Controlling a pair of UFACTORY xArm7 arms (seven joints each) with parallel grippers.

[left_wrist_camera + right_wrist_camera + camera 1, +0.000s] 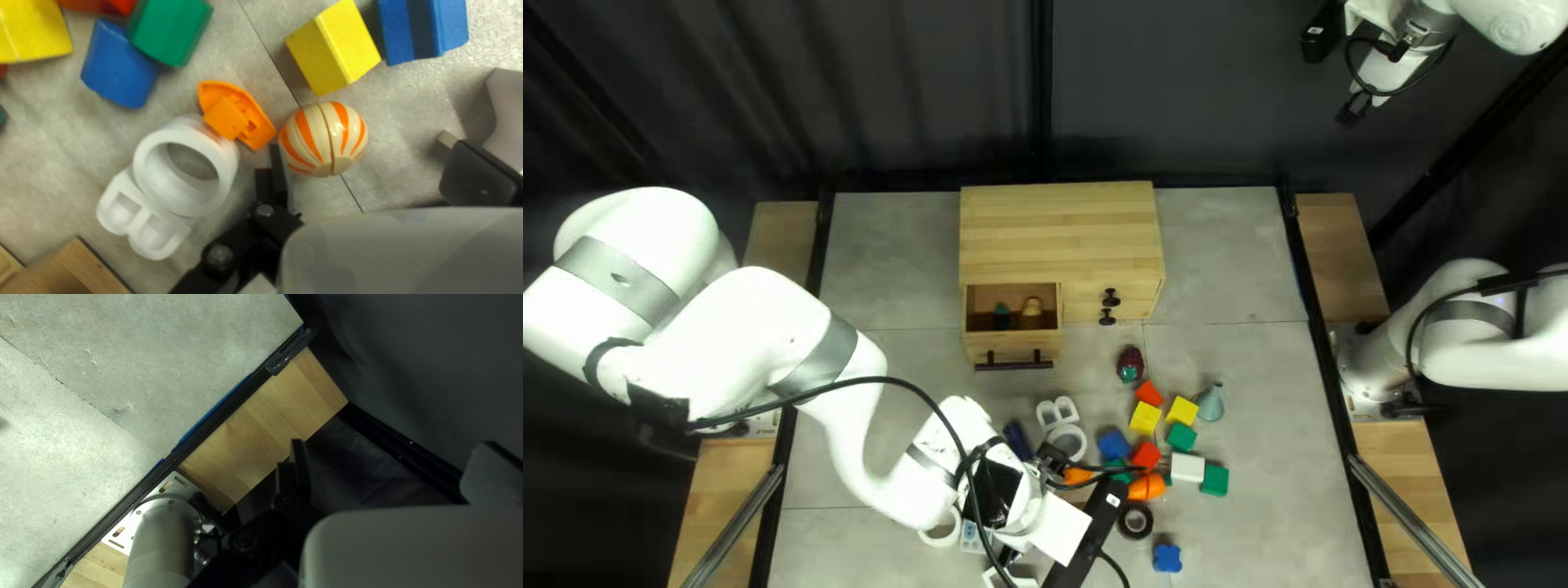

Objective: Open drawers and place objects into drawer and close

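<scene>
One open drawer [1013,344], perhaps two objects [1031,316] inside

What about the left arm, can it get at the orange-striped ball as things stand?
Probably yes: the left hand hangs open by the striped ball, which lies between its fingers, uncovered. It is close to one finger, with the orange boat just beyond, so a small shift may help.

A wooden cabinet [1060,229] is set at the table's [1220,245] far edge, its left drawer [1013,346] pulled open, with two small objects [1031,316] held inside. Coloured blocks [1181,411] are scattered between cabinet and near edge. The left arm [784,321] is stretched in over the table's left edge; part of the right arm [1508,22] is raised beyond the far right corner.
</scene>
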